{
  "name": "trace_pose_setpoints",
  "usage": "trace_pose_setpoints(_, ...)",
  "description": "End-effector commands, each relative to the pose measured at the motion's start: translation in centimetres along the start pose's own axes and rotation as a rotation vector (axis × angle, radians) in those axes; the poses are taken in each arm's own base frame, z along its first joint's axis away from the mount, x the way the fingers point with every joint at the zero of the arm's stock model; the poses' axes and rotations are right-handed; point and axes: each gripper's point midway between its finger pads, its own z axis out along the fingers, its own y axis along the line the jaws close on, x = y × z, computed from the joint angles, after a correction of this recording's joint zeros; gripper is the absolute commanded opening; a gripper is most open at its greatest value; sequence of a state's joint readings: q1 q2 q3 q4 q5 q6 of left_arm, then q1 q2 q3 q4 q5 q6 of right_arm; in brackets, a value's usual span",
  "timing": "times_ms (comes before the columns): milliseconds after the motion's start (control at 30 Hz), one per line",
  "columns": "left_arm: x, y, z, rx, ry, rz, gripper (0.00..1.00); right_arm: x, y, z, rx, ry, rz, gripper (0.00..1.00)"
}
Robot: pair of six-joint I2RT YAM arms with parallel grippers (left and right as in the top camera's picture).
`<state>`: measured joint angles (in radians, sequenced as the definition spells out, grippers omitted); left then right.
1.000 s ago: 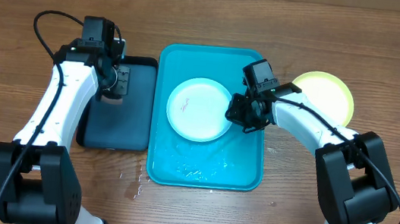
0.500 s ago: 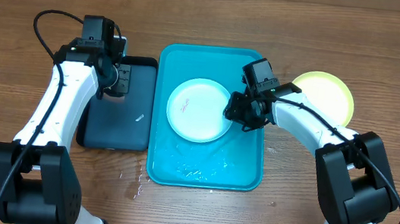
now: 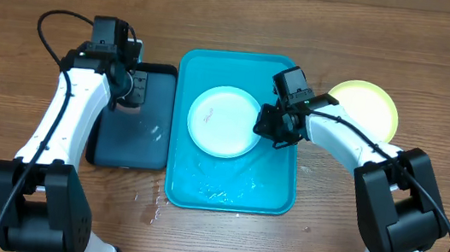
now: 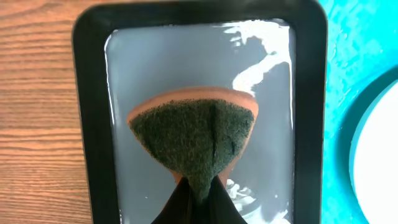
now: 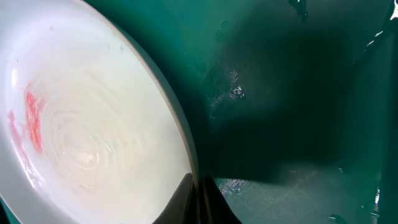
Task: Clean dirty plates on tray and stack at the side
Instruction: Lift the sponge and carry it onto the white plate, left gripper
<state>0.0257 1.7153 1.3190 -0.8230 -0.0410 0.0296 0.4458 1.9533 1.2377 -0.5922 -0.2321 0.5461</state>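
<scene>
Your pale plate [image 3: 224,122] lies in the upper middle of the turquoise tray [image 3: 229,197], with a pink smear [image 5: 31,121] on its face. Your right pincer [image 3: 263,124] is pressed together on the plate's right rim. A yellow-green plate [image 3: 365,104] sits on the desk [image 3: 438,75], near the tray's right side. Your left pincer [image 4: 198,188] pinches a green-faced sponge [image 4: 194,134] over the wet dark tray [image 3: 124,144], which lies just beside the turquoise tray on its left.
</scene>
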Motion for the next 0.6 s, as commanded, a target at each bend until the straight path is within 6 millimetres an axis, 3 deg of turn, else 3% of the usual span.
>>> trace_pose_setpoints(0,-2.2,-0.7,-1.9,0.027,-0.071,0.019,0.04,0.6,0.7,0.1,0.000,-0.003,-0.028,0.04)
trace_pose_setpoints(67,-2.6,-2.2,-2.5,0.108,-0.080,0.021,0.04,0.5,0.6,0.2,0.015,-0.012,-0.035,0.04)
trace_pose_setpoints(300,-3.2,-10.2,-5.5,0.530,-0.077,-0.046,0.04,0.4,0.4,0.2,0.038,-0.027,-0.042,0.05)
trace_pose_setpoints(567,-1.2,-15.2,-5.3,0.547,-0.007,-0.015,0.04,0.4,0.4,0.2,0.038,-0.027,-0.042,0.05)
